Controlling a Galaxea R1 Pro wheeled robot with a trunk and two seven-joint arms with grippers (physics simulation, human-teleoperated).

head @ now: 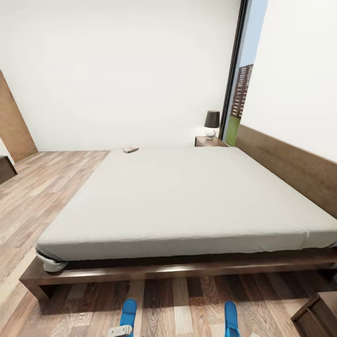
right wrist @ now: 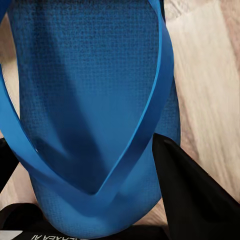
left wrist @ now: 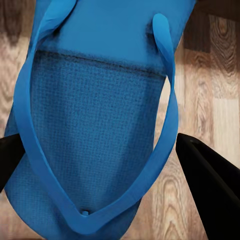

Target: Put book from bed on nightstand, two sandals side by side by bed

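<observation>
Two bright blue sandals show at the bottom of the head view, left sandal (head: 128, 311) and right sandal (head: 230, 318), lying parallel over the wood floor in front of the bed (head: 187, 201). My left gripper (left wrist: 95, 142) is shut on the left sandal (left wrist: 95, 125), one black finger at each side edge. My right gripper (right wrist: 80, 142) grips the right sandal (right wrist: 85, 100) the same way. The book (head: 130, 150) lies on the far left corner of the mattress. A nightstand (head: 209, 141) with a lamp stands beyond the bed's far side.
A second dark wooden cabinet (head: 318, 314) stands at the near right by the headboard (head: 290, 164). The bed's wooden frame (head: 178, 271) runs across just ahead of the sandals. Open plank floor (head: 42, 187) stretches along the left. A tall window (head: 241, 89) is at the far right.
</observation>
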